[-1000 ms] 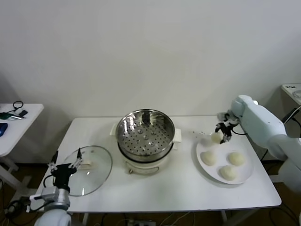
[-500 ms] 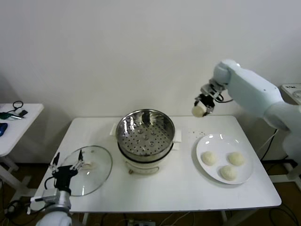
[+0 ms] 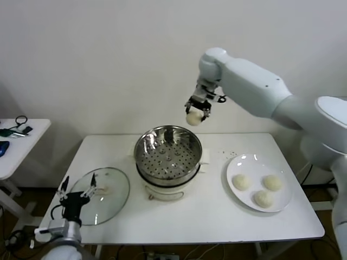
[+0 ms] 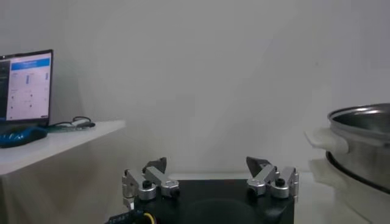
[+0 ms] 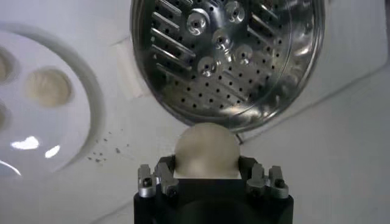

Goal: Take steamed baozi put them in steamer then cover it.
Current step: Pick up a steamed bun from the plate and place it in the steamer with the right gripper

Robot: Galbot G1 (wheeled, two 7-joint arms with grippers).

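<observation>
Bun (image 3: 192, 118) clamped in right gripper (image 3: 196, 113), held in air above far right rim of steamer (image 3: 167, 156); same bun (image 5: 205, 150) fills gripper's grip in right wrist view, steamer floor (image 5: 226, 58) bare. Three more buns (image 3: 241, 182) on white plate (image 3: 244, 160), right of steamer. Glass lid (image 3: 105, 187) flat on table (image 3: 217, 214), left of steamer. Left gripper (image 3: 76, 197) hovers by lid's near-left edge, fingers (image 4: 265, 173) spread, holding nothing.
</observation>
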